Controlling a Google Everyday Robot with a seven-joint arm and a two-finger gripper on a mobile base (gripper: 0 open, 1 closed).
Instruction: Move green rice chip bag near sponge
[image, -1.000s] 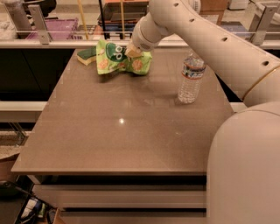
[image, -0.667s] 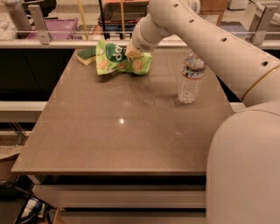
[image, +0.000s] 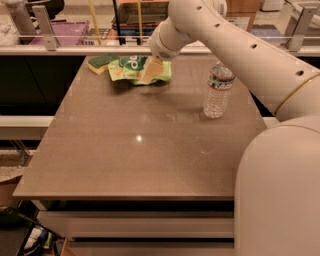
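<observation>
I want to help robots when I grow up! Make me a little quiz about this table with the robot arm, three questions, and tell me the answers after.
1. True or false: the water bottle is lying flat on the table.
2. Where is the gripper? A) above the bottle's cap. B) at the green rice chip bag, on the far side of the table. C) at the table's near edge.
3. Fill in: just left of the bag lies the ____.

Key
1. False: it stands upright, to the right.
2. B.
3. sponge.
</observation>
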